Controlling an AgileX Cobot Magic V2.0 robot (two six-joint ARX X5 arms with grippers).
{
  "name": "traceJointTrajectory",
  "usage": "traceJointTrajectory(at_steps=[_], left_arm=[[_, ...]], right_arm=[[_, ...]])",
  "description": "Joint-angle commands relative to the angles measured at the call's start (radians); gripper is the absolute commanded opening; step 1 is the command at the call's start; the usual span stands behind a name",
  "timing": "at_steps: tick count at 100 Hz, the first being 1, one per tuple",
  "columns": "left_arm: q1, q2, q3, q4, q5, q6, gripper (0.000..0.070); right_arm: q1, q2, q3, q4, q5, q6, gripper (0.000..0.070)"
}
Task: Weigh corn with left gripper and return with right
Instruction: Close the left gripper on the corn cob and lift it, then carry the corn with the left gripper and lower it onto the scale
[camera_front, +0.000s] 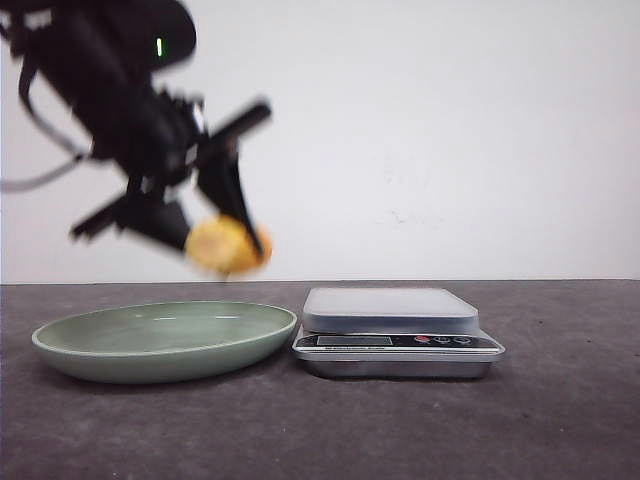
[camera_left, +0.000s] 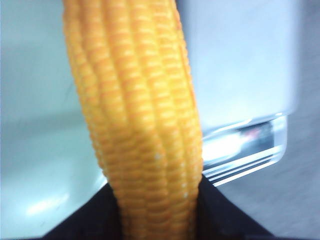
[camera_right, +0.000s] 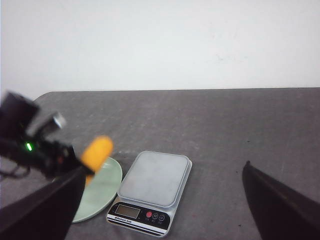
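Left tool (camera_front: 228, 232), upper left of frame, clenched on the corn (camera_front: 227, 246) mid-air above the plate's (camera_front: 70, 352) rim; blurred, fast carry risks slip short of the scale (camera_front: 390, 310); right tool (camera_right: 165, 220) spread wide.

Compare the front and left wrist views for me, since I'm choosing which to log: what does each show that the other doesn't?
Front only: the left gripper and its arm, holding the corn in the air above the plate's right rim. Left wrist only: the kernel rows up close. Both: the corn, the plate and the scale.
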Motion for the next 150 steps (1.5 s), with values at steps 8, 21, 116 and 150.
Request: traceJointTrajectory(at_steps=[8, 21, 116, 150], left_arm=[[-0.006, -0.027, 0.125, 0.018, 0.006, 0.021, 0.0004], [-0.022, -0.030, 0.244, 0.056, 0.014, 0.047, 0.0004], [-0.169, 0.453, 0.449, -0.041, -0.054, 0.057, 0.0006], [-0.181, 0.492, 0.449, -0.115, -0.081, 0.023, 0.0129]], right_arm=[[-0.001, 0.004, 0.009, 0.005, 0.002, -0.005, 0.0614], [-0.001, 0.004, 0.009, 0.006, 0.002, -0.010, 0.0614], [-0.001, 0.004, 0.009, -0.010, 0.025, -0.053, 0.0614], [-0.001, 0.004, 0.009, -0.017, 0.032, -0.054, 0.0614]])
